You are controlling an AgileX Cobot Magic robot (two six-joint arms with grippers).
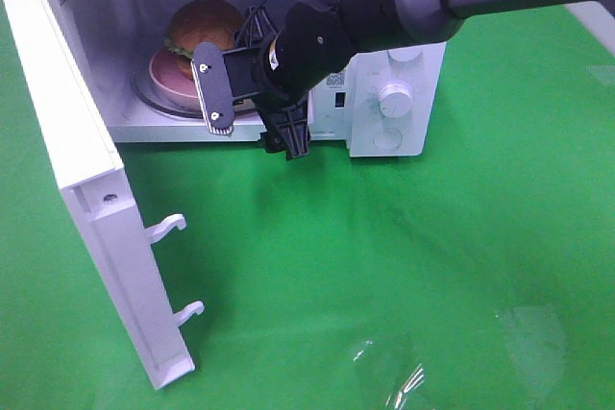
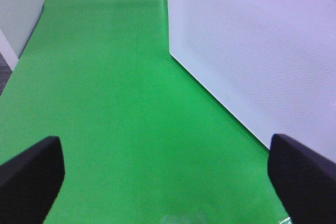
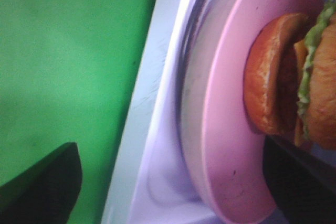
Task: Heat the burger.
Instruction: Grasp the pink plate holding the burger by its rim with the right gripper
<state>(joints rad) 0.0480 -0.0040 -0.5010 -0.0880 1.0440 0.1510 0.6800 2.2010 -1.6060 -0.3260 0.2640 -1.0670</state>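
Round golden-brown burger [image 1: 204, 26] with a green lettuce edge sits on the round pink plate [image 1: 168, 84], on the glass turntable inside the white microwave [image 1: 404, 55], far left of the scene. White door [image 1: 86, 208] is swung fully out toward the near left, so the cavity is still open. I'd say loading is done and closing comes next.

Right gripper [image 1: 252, 112] hangs at the cavity mouth, just in front of the plate, fingers spread, holding nothing. Its arm crosses in from the far right and hides part of the plate and the cavity's right side.

Left gripper [image 2: 168, 179] is out of the overhead view. Its wrist view shows its fingers spread over bare green mat [image 2: 121, 119], beside a white perforated panel, probably the microwave's side.
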